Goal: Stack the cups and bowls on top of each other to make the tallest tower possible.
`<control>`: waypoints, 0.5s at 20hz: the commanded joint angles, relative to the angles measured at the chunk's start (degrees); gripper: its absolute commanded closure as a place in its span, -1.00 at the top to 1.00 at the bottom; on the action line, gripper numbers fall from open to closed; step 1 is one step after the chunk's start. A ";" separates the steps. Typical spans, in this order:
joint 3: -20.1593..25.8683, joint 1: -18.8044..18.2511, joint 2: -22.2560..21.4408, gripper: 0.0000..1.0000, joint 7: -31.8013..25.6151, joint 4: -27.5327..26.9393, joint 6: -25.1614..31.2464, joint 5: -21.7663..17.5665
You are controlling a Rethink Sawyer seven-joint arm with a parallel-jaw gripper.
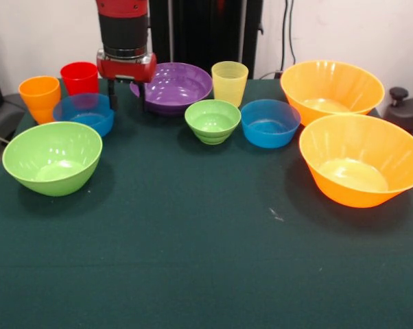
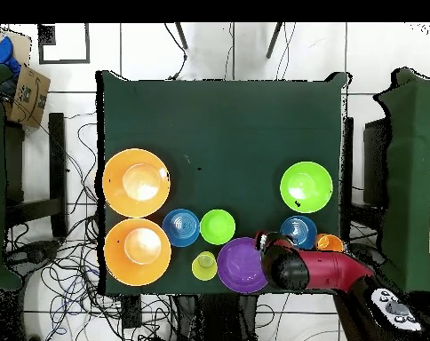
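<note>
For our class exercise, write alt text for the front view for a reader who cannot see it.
A red and black gripper hangs between a small blue bowl and a purple bowl on a dark green table. Nothing is stacked: three cups, four green and blue bowls and two large orange bowls stand apart.

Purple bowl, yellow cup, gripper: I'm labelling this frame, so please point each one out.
purple bowl (image 1: 173, 85): front view, on its inner floor.
yellow cup (image 1: 230, 88): front view, on its outer wall.
gripper (image 1: 127, 103): front view, midway between the two black fingertips, beside the purple bowl's rim.
</note>
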 commanded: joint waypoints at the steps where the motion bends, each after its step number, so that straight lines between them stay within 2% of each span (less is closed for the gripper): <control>1: 4.45 0.41 1.64 1.00 -1.18 -1.30 2.27 -3.13; 4: 4.80 -0.16 1.83 1.00 -0.97 -0.63 2.02 -2.98; 7: 7.61 -2.04 1.70 1.00 -1.19 1.99 3.81 -1.13; 10: 8.78 -2.01 1.40 1.00 -0.79 3.46 5.79 0.56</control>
